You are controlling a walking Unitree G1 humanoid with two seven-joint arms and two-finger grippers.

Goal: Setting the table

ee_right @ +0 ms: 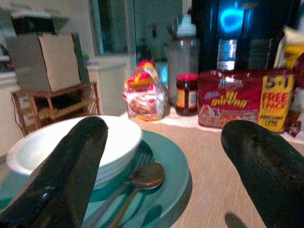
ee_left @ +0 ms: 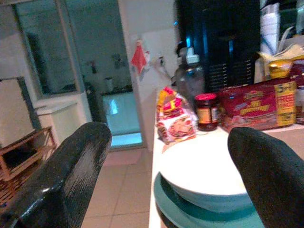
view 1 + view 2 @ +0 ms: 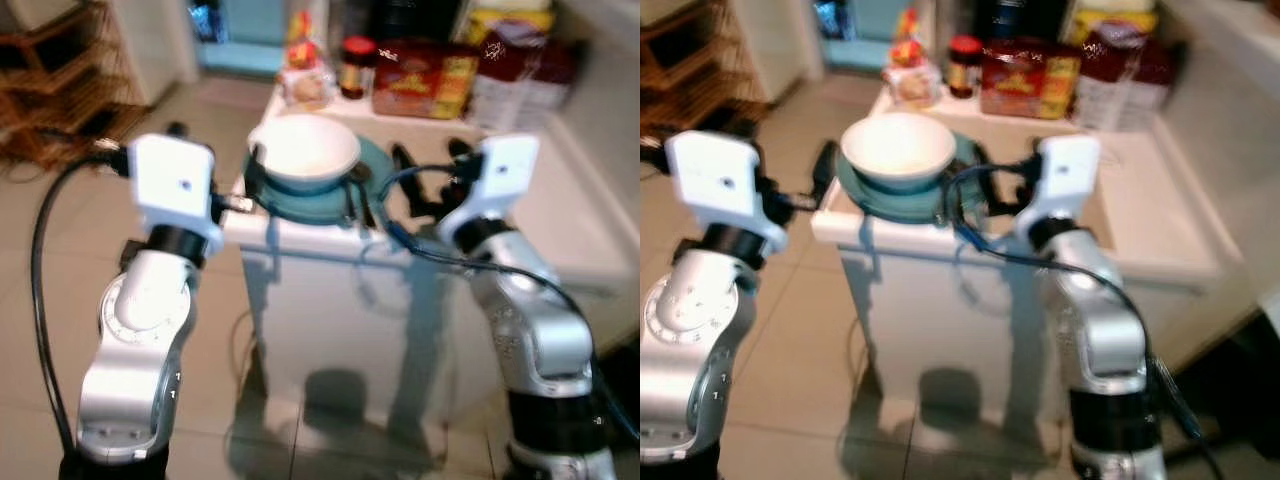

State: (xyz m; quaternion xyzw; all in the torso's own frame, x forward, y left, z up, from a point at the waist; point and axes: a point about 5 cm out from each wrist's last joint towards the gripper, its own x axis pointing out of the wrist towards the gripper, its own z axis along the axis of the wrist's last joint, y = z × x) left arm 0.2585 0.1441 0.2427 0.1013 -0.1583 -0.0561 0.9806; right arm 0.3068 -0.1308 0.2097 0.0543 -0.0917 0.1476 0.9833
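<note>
**Two claws flank a stacked place setting at the counter's corner**

A white bowl (image 3: 304,150) sits on a teal plate (image 1: 164,168) at the near corner of the white counter (image 3: 1140,215), between the robot's two raised arms. The left claw (image 2: 171,166) hovers just beside the plate's outer edge, off the counter's side, its two black fingers (image 2: 61,175) spread wide and grasping nothing. The right claw (image 1: 161,166) is over the counter on the plate's other side, its fingers (image 1: 71,166) likewise released and well apart, with the bowl just ahead of one finger. A spoon (image 1: 142,178) and a fork (image 1: 135,168) lie side by side on the plate, touching it, between the bowl and the right claw. Farther from both claws, along the counter's back edge, stand a snack bag (image 1: 145,95), a red-lidded jar (image 1: 186,94), a red multipack box (image 1: 242,97) and a clear bottle (image 1: 184,52). Beyond the left claw, on the tiled floor (image 3: 215,330), is a wooden rack (image 3: 60,75).
</note>
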